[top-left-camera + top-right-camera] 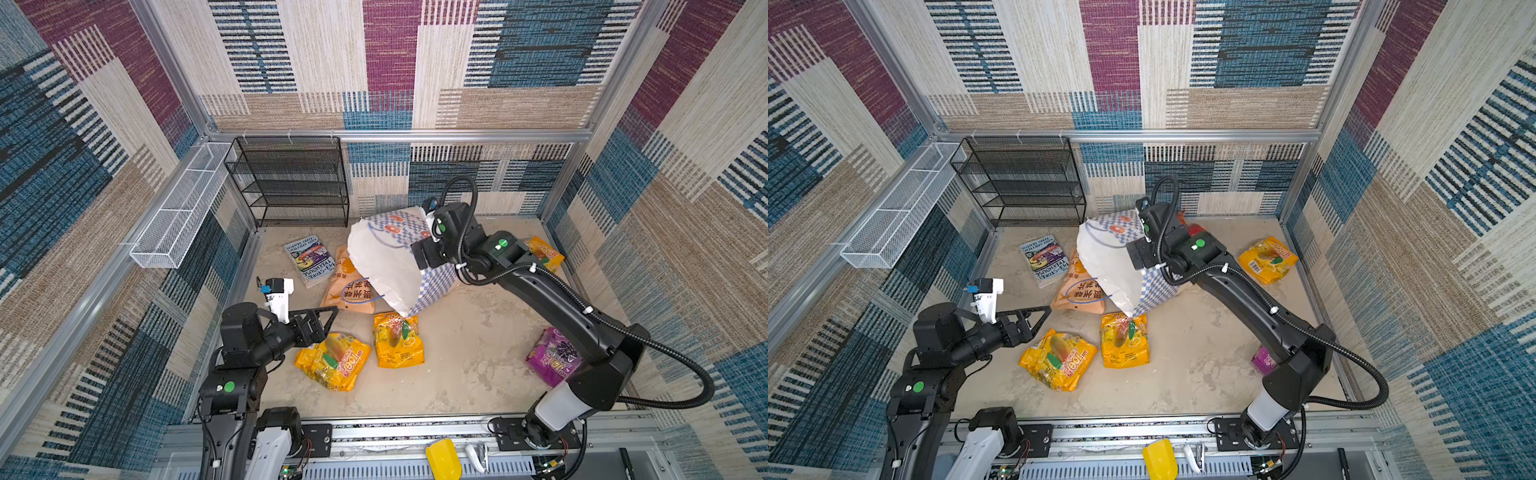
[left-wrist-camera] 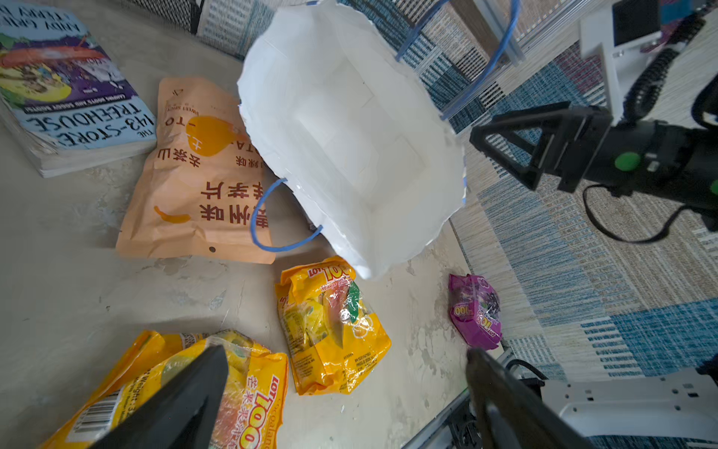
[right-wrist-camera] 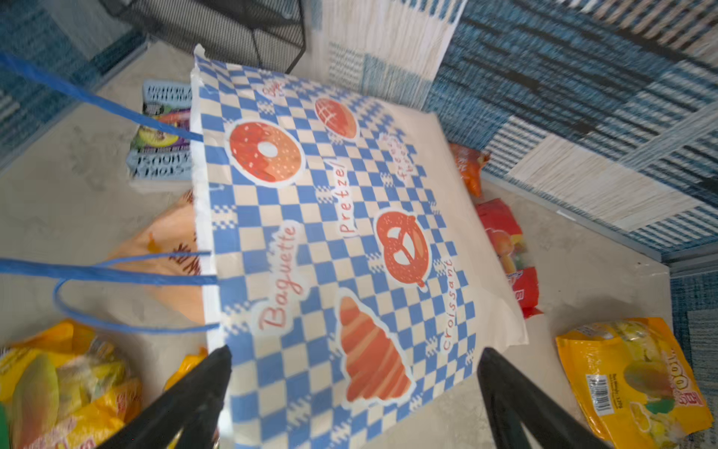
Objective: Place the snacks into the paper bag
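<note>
At 8 o'clock, wide-open left end effector [image 1: 330, 321] above crinkly yellow plastic snack packet [image 1: 332, 361]. Toward 12, tilted blue-and-white checked paper bag [image 1: 386, 257], unheld under wide-open right end effector [image 3: 353, 352]. Risks toppling, blue cord handle [image 2: 253, 221] snagging pale orange packet [image 1: 349, 291].

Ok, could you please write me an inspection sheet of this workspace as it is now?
Surface: mottled beige tabletop, no spill seen.
Job's things: paper bag tipped, mouth toward the left gripper, inside looks empty; front yellow packet, middle yellow packet, pale orange packet, right yellow packet, purple packet, red packet and orange packet all lie outside it.
Clutter: book lying flat beside the pale orange packet.
Grippers: left gripper open near the front yellow packet; right gripper open beside the bag; neither holds anything.
Cables: black hose looping from the right arm.
Surroundings: black mesh rack, white wire basket, patterned walls.
</note>
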Controlling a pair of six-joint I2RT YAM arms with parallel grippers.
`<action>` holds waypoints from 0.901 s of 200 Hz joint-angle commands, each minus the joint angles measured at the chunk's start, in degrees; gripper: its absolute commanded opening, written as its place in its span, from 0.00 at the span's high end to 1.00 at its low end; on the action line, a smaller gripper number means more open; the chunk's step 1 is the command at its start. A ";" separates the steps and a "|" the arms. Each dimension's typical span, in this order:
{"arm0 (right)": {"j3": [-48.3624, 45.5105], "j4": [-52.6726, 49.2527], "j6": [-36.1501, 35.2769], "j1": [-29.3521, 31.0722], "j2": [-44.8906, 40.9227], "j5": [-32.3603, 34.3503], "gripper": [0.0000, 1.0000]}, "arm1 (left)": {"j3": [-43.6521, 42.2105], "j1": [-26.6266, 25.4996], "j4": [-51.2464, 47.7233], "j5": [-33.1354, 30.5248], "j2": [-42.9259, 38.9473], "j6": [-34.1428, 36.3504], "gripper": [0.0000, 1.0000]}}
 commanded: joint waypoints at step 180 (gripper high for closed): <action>-18.10 10.67 4.00 6.32 -12.75 -2.16 0.00 | 5.46 -11.37 63.82 11.52 42.28 -44.00 0.01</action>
